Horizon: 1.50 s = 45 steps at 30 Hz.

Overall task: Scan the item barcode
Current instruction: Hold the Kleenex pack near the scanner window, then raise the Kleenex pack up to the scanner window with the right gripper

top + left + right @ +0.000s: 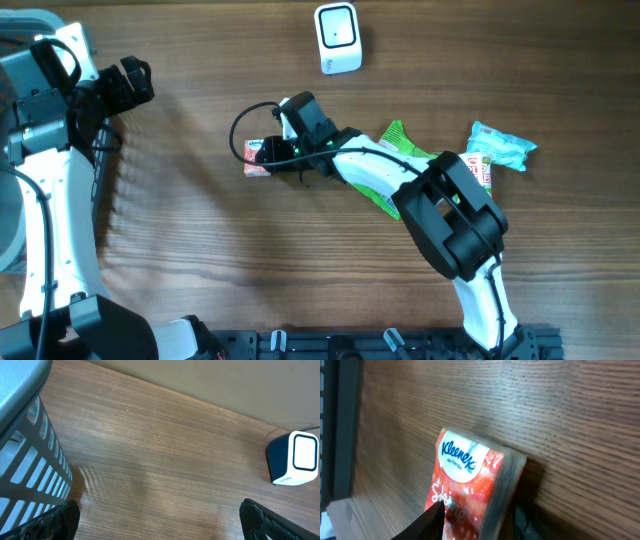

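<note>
The item, a red Kleenex tissue pack (256,158) (470,477), lies on the wooden table left of centre. My right gripper (278,152) (479,510) straddles the pack, its jaws open. One fingertip (436,510) touches the pack's printed face, while the other sits just off its far edge in shadow. No barcode shows on the visible face. At the back of the table stands the white scanner (337,38) (295,457). My left gripper (133,82) (160,517) hangs wide open at the far left, over bare wood, holding nothing.
A grey-blue slatted basket (30,475) (15,200) stands at the table's left edge beside the left arm. A green packet (400,140), a light blue packet (502,146) and a red-and-white packet (481,172) lie to the right, partly under the right arm.
</note>
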Tool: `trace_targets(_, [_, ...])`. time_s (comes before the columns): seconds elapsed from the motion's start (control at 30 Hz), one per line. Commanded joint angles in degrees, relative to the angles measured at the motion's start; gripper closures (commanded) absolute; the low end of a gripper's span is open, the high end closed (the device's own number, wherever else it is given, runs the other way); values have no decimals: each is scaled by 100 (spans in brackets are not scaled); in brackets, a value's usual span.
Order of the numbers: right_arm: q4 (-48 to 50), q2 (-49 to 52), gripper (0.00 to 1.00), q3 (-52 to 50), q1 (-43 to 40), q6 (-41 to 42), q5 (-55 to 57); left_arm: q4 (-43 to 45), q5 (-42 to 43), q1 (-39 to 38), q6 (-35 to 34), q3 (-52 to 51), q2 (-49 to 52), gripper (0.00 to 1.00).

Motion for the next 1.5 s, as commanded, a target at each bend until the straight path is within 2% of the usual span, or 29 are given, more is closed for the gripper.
trace_targets(0.0, [44, -188, 55, 0, -11, 214, 302, 15, 66, 26, 28, 68, 2, 0])
trace_targets(0.17, [66, 13, 56, -4, 55, 330, 363, 15, 68, 26, 28, 68, 2, 0])
trace_targets(0.3, [35, 164, 63, -4, 66, 363, 363, 15, 66, 26, 28, 68, 2, 0])
trace_targets(0.33, [11, 192, 68, -4, 68, 332, 363, 15, 66, 26, 28, 68, 2, 0])
trace_targets(0.37, [-48, 210, 76, -4, 68, 258, 365, 15, 68, 26, 28, 68, 2, 0])
trace_targets(0.43, [-144, 210, 81, -4, 68, 260, 356, 15, 66, 26, 28, 68, 2, 0])
trace_targets(0.47, [-155, 208, 79, -4, 63, 262, 339, 15, 66, 26, 28, 68, 2, 0])
trace_targets(0.53, [-155, 208, 66, -4, 61, 267, 315, 15, 66, 26, 28, 68, 2, 0])
trace_targets(0.63, [-175, 216, 64, -4, 68, 234, 387, 15, 66, 26, 28, 68, 2, 0])
trace_targets(0.73, [-223, 221, 62, -44, 227, 223, 931, 15, 66, 26, 28, 68, 2, 0])
trace_targets(0.9, [-229, 221, 72, -46, 426, 219, 1388, 15, 68, 26, 28, 68, 2, 0])
trace_targets(0.93, [-278, 219, 91, -46, 415, 219, 1390, 15, 66, 26, 28, 68, 2, 0])
trace_targets(0.97, [-315, 212, 96, -44, 393, 219, 1384, 15, 66, 26, 28, 68, 2, 1])
trace_targets(1.03, [-544, 74, 96, -42, 243, 219, 1296, 15, 68, 26, 28, 68, 2, 0])
trace_targets(1.1, [-673, -179, 96, -42, 33, 144, 876, 15, 68, 26, 28, 68, 2, 0])
trace_targets(1.2, [-601, -643, 96, -42, -391, -734, -693, 15, 66, 26, 28, 68, 2, 0])
trace_targets(1.27, [-610, -802, 96, -42, -616, -898, -1401, 15, 66, 26, 28, 68, 2, 0])
trace_targets(1.47, [-581, -892, 96, -42, -1648, -1707, -5154, 15, 66, 26, 28, 68, 2, 0])
